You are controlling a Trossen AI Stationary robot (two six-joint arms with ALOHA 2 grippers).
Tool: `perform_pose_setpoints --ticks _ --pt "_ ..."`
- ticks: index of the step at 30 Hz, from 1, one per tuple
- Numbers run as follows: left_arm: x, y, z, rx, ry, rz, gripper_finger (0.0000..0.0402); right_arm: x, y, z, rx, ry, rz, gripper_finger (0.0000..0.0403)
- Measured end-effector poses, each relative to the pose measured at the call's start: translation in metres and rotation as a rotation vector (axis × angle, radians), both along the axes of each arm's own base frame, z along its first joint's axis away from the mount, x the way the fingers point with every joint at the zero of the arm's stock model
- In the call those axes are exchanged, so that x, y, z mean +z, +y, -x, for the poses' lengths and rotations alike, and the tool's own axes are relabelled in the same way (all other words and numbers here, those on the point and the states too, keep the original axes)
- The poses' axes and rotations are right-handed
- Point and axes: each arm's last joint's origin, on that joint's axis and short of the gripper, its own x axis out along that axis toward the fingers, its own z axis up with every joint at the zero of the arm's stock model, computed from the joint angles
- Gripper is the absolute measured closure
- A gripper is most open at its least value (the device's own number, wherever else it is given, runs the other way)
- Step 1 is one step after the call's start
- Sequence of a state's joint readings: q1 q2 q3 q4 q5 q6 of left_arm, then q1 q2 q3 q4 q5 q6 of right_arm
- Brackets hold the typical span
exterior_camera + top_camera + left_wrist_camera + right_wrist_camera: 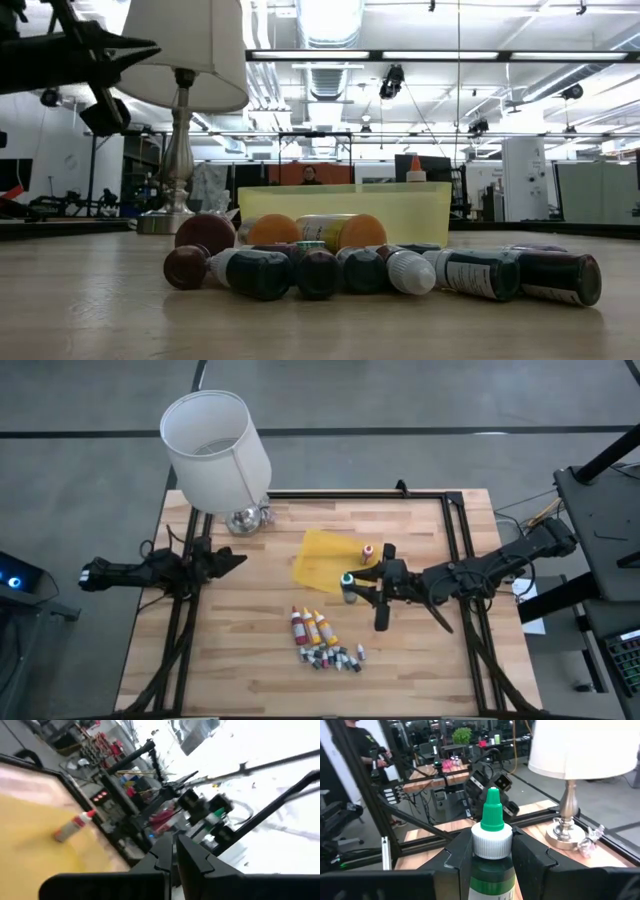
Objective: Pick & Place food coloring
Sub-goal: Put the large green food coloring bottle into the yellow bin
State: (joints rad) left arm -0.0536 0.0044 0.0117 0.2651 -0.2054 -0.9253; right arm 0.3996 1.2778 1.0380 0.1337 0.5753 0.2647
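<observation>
Right tool (pixel 352 586): clamped on the green-capped food coloring bottle (pixel 491 845), held upright just short of the yellow tray (pixel 320 560).
Left tool (pixel 236 559): shut, empty, moving well apart.
Risk: bottle could tip on release or knock the red-capped bottle (pixel 368 552) in the tray.
Room: clear table beside; remaining bottles (pixel 318 635) lie near.

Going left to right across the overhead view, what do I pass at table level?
Left gripper, shut and moving → lamp → yellow tray → green-capped bottle clamped in the right gripper. The loose food coloring bottles lie nearer the front edge, overlapping the tray's span.
</observation>
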Motion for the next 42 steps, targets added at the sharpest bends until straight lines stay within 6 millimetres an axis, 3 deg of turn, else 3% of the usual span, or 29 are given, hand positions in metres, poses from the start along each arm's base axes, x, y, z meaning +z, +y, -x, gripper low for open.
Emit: perform_pose_setpoints --ticks 8,18,24,31,38,42 --pt "0.008 0.000 0.003 -0.014 -0.095 0.069 0.0401 -0.008 -0.005 -0.001 -0.023 0.016 -0.015 0.0298" --pt "0.010 0.007 0.004 0.203 -0.156 0.236 0.0401 -0.008 -0.005 -0.001 -0.023 0.018 -0.014 0.0298" --pt "0.022 0.007 0.006 0.181 -0.246 0.171 0.0401 -0.008 -0.005 -0.001 -0.022 0.021 -0.013 0.0298" --pt "0.083 0.002 0.003 0.122 -0.235 -0.088 0.0401 -0.008 -0.005 -0.001 -0.020 0.020 -0.018 0.0298" --pt "0.151 -0.003 -0.026 0.104 -0.125 -0.435 0.0396 -0.009 -0.005 -0.001 -0.021 0.020 -0.021 0.0298" --pt "0.179 -0.004 -0.040 0.122 -0.031 -0.545 0.0367 -0.009 -0.005 -0.001 -0.021 0.019 -0.021 0.0298"
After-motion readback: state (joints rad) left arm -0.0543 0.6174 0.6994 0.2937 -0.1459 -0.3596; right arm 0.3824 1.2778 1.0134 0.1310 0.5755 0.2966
